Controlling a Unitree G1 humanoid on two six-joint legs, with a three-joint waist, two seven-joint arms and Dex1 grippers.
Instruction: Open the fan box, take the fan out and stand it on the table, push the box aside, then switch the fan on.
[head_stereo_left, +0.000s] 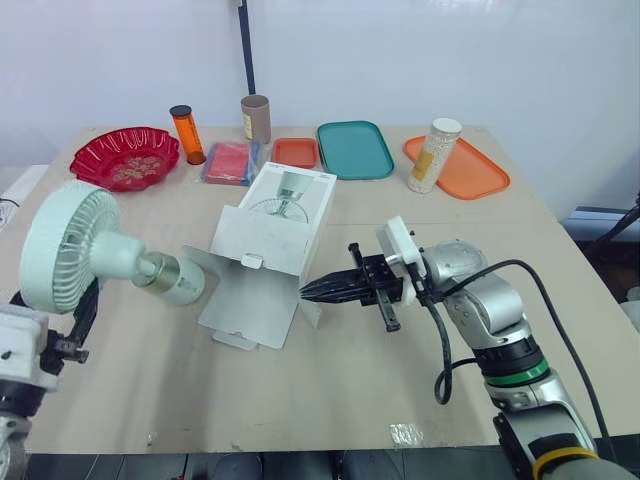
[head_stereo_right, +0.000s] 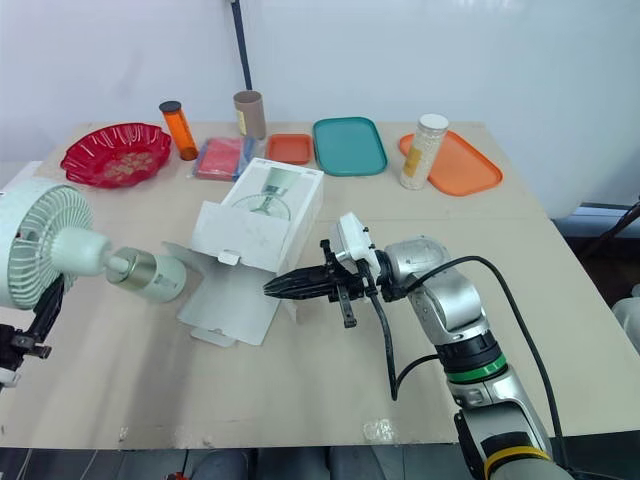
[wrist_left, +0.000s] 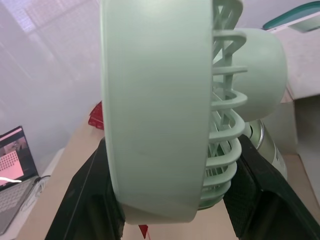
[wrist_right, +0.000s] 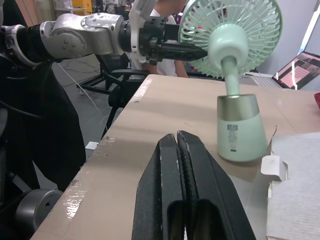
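A pale green fan is held at a tilt to the left of the box, its round cage head (head_stereo_left: 65, 245) up and to the left. Its silver-and-green base (head_stereo_left: 175, 280) sits low by the box flaps; I cannot tell if it touches the table. My left gripper (head_stereo_left: 80, 302) is shut on the rim of the cage, one black finger (wrist_left: 90, 200) on each side. The white fan box (head_stereo_left: 275, 220) lies open, its flaps (head_stereo_left: 250, 310) spread toward me. My right gripper (head_stereo_left: 308, 290) is shut and empty, its tips by the box's right flap, pointing left.
Along the table's far edge stand a red bowl (head_stereo_left: 125, 157), an orange bottle (head_stereo_left: 187, 134), a brown tube (head_stereo_left: 256, 118), a red packet (head_stereo_left: 231, 162), a small orange tray (head_stereo_left: 296, 152), a teal tray (head_stereo_left: 354, 149) and an orange tray (head_stereo_left: 475, 172) with a white canister (head_stereo_left: 433, 155). A laptop (wrist_right: 302, 67) lies off the table's left.
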